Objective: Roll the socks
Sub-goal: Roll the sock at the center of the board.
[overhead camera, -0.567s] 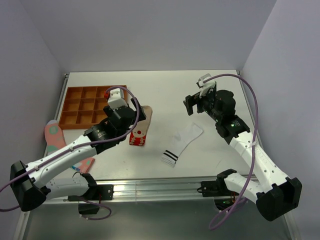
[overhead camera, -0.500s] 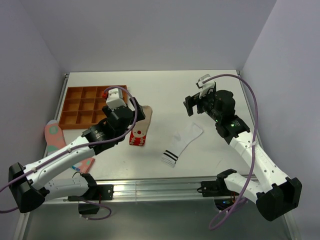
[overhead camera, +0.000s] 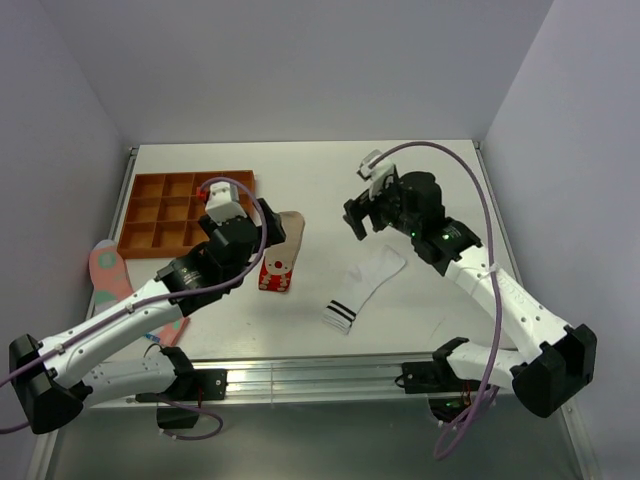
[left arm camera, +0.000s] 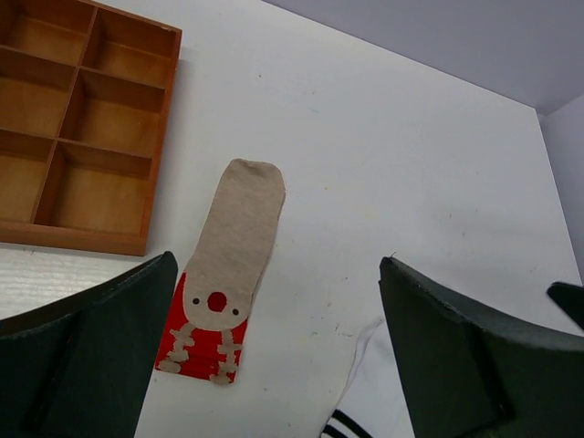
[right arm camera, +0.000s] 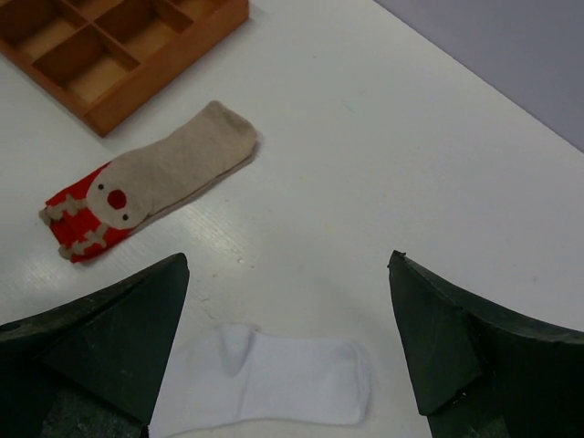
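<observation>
A white sock with black cuff stripes (overhead camera: 365,283) lies flat at the table's middle. It also shows in the right wrist view (right arm camera: 283,383) and at the bottom of the left wrist view (left arm camera: 365,406). A beige sock with a red cuff and a reindeer face (overhead camera: 281,252) lies flat to its left, seen from the left wrist (left arm camera: 237,228) and the right wrist (right arm camera: 155,178). My left gripper (overhead camera: 268,222) hangs open and empty above the beige sock (left arm camera: 276,274). My right gripper (overhead camera: 358,215) is open and empty above the white sock's toe (right arm camera: 287,265).
A wooden tray with several compartments (overhead camera: 165,205) sits at the back left, also in the left wrist view (left arm camera: 82,100) and the right wrist view (right arm camera: 137,46). Pink spotted fabric pieces (overhead camera: 105,270) lie along the table's left edge. Walls close in on both sides.
My right gripper has moved left toward the table's middle. My left arm has shifted slightly left. The socks have not moved.
</observation>
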Motion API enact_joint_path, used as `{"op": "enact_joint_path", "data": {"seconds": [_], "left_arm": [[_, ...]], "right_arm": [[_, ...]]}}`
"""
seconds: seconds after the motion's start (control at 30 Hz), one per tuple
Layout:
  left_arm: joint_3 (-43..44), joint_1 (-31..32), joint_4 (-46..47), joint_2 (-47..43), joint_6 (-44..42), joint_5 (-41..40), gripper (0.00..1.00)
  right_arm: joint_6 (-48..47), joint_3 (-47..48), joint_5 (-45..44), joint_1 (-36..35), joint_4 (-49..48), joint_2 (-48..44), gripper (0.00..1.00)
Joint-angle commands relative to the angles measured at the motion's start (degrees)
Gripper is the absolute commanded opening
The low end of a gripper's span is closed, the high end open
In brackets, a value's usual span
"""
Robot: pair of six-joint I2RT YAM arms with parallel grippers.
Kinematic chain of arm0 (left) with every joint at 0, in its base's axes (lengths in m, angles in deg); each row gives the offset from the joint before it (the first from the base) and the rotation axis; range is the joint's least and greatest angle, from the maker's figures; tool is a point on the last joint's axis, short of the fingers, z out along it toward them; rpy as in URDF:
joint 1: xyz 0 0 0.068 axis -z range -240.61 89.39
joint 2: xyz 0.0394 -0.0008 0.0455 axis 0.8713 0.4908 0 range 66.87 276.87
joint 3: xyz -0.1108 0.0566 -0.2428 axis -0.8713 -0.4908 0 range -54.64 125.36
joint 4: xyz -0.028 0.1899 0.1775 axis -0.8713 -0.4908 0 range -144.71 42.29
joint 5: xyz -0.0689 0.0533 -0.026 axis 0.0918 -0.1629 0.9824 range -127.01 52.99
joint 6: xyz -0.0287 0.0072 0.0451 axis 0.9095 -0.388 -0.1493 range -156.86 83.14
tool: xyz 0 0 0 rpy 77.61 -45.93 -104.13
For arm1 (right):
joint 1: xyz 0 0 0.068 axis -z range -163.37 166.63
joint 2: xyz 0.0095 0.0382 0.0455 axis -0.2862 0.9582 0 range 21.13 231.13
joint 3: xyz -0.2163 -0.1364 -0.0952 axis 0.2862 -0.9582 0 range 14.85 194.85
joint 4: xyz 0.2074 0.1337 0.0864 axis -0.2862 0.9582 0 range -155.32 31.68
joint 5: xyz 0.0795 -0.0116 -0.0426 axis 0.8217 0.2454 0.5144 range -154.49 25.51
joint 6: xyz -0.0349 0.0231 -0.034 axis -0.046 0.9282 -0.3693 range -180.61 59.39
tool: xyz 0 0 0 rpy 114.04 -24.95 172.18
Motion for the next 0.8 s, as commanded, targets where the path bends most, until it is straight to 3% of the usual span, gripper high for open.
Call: {"op": "enact_joint_path", "data": {"seconds": [0.0, 0.27, 0.47, 0.77], "left_arm": [[-0.2, 0.1, 0.5, -2.1, 0.7, -0.9, 1.00], [-5.5, -2.0, -3.6, -6.6, 5.1, 0.4, 0.95], [-12.2, -7.5, -3.5, -12.8, 9.2, 4.7, 0.88], [-15.5, -10.7, -0.1, -11.9, 7.8, 8.6, 0.86]], "right_arm": [[-2.4, 2.2, -1.0, -4.4, 2.1, 2.0, 0.95], [-6.0, -4.8, -0.7, -12.5, 2.4, 3.4, 0.85], [-6.8, -4.9, -3.2, -17.2, 2.8, 8.6, 0.78], [-6.4, -9.2, -6.5, -18.3, 10.4, 12.6, 0.60]]}}
